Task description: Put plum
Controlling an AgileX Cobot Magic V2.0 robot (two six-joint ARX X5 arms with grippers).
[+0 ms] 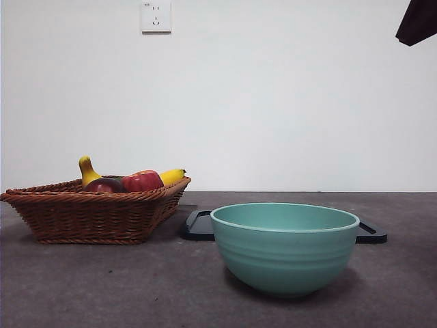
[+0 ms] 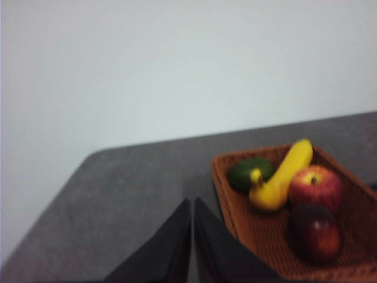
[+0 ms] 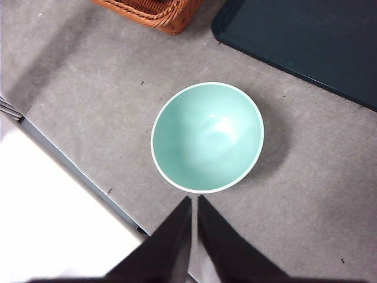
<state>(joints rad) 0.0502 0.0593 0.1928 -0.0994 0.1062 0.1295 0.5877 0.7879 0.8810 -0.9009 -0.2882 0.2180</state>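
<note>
The plum (image 2: 315, 236), dark maroon and glossy, lies in a brown wicker basket (image 2: 235, 218) next to a brighter red apple (image 2: 316, 186). The front view shows the plum (image 1: 104, 185) just above the rim of the basket (image 1: 89, 215), at the table's left. My left gripper (image 2: 192, 203) is shut and holds nothing. It hovers off the basket's corner, apart from the fruit. My right gripper (image 3: 194, 200) is also shut and holds nothing. It hangs high over the near rim of an empty teal bowl (image 3: 206, 135).
A yellow banana (image 2: 283, 174) and a dark green fruit (image 2: 250, 173) share the basket. A black tray (image 1: 198, 225) lies flat behind the bowl (image 1: 285, 246). A black arm tip (image 1: 416, 20) shows at the top right corner. The table's edge (image 3: 76, 171) runs close to the bowl.
</note>
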